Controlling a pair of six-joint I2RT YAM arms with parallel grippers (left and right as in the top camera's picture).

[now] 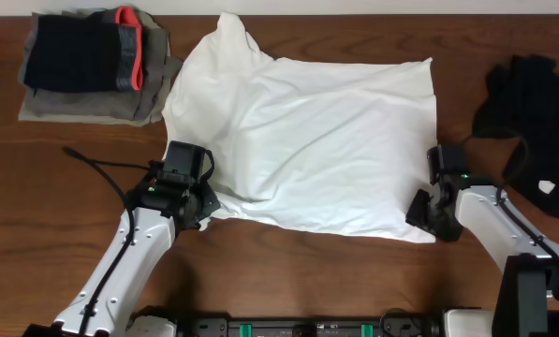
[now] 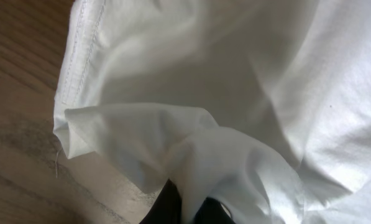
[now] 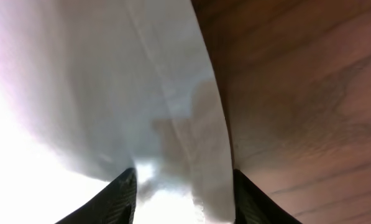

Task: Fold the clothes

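Observation:
A large white T-shirt [image 1: 316, 140] lies spread across the middle of the wooden table [image 1: 288, 271]. My left gripper [image 1: 204, 201] sits at the shirt's near left corner. In the left wrist view this gripper [image 2: 190, 198] is shut on a pinch of the white fabric [image 2: 235, 74], which bunches up between the dark fingers. My right gripper [image 1: 421, 208] is at the shirt's near right corner. Seen from the right wrist, its jaws [image 3: 184, 186] stand apart with the shirt's hemmed edge [image 3: 197, 124] lying between them. Black clothes [image 1: 532, 122] with a white patch lie at the far right.
A folded stack of grey, black and red-trimmed garments [image 1: 92, 65] sits at the back left corner. A black cable [image 1: 96, 167] runs across the table to the left arm. Bare wood shows along the table's front edge.

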